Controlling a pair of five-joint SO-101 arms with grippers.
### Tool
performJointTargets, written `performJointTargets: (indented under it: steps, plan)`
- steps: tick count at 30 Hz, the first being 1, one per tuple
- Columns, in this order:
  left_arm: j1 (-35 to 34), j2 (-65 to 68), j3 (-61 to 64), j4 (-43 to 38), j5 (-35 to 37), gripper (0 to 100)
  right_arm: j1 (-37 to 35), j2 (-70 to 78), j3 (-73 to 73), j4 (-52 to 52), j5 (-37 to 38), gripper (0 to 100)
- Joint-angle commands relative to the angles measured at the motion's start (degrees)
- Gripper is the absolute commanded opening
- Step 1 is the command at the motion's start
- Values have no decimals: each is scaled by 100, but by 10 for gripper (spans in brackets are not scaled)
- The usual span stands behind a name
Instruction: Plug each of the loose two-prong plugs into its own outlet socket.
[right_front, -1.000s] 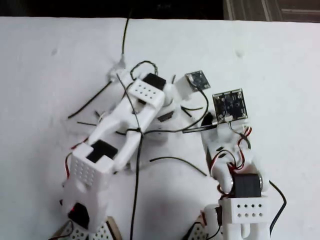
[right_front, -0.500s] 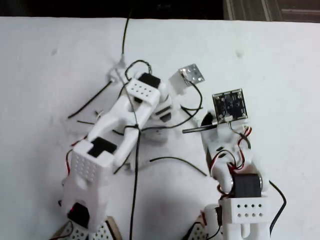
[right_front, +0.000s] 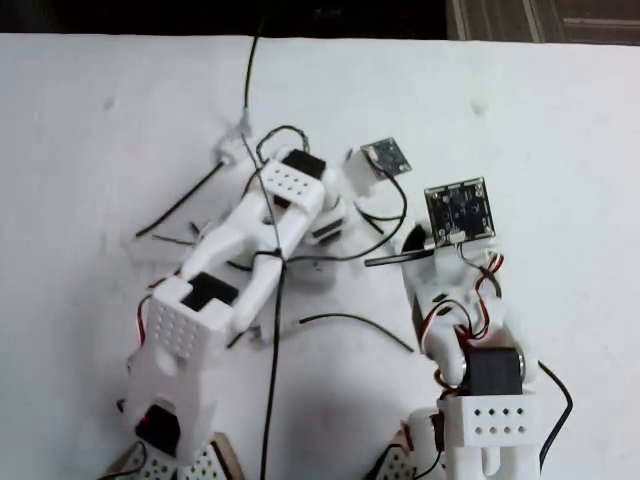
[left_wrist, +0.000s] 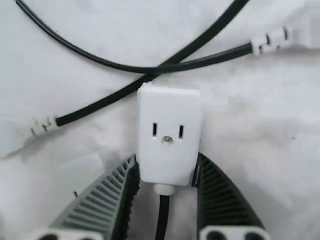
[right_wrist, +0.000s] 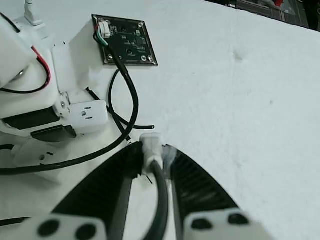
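Observation:
A white outlet socket (left_wrist: 169, 135) on a black cord lies face up on the table, and my left gripper (left_wrist: 165, 167) is shut on its sides. Two black cords cross just beyond it, each ending in a white plug, one (left_wrist: 292, 36) to one side and another (left_wrist: 22, 137) to the other. My right gripper (right_wrist: 153, 156) is shut on a white two-prong plug (right_wrist: 150, 142) with a black cord. The held socket (right_wrist: 89, 116) shows a short way to the left of that plug. In the high view the left gripper (right_front: 328, 218) sits mid-table, with the right gripper (right_front: 408, 245) to its right.
The white table (right_front: 560, 120) has several black cords strewn around the left arm, one curved cord (right_front: 355, 322) lying between the arms. The left arm's camera board (right_wrist: 125, 40) lies close ahead of the right gripper. Open room lies to the far right and back.
The left arm's wrist has swung back and forth by a small amount, so its camera board shifted left and then partly back. The right arm has stayed still.

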Motion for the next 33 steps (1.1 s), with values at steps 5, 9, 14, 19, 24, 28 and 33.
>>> performJointTargets:
  steps: [5, 9, 14, 19, 24, 28, 33]
  plan:
    - [-92, -1965, -97, 1442, 70, 22, 31, -31, -229, -4, 62, 18]
    - [-198, -3134, 545, 1820, 70, 22, 31, -31, -229, 4, 62, 18]
    - [-233, -5007, 1890, 1881, 70, 22, 31, -31, -229, 4, 62, 18]
    - [-330, -7090, 3130, 1864, 70, 23, 31, -22, -229, 4, 62, 18]
    - [-787, -8620, 4079, 1829, 18, 104, 22, 13, -229, 4, 62, 18]
    - [-1543, -9429, 4589, 1829, 70, 329, -119, 13, -202, 13, 62, 18]
    - [-2105, -10018, 4985, 1591, 18, 309, -365, -22, -70, -13, 62, 18]
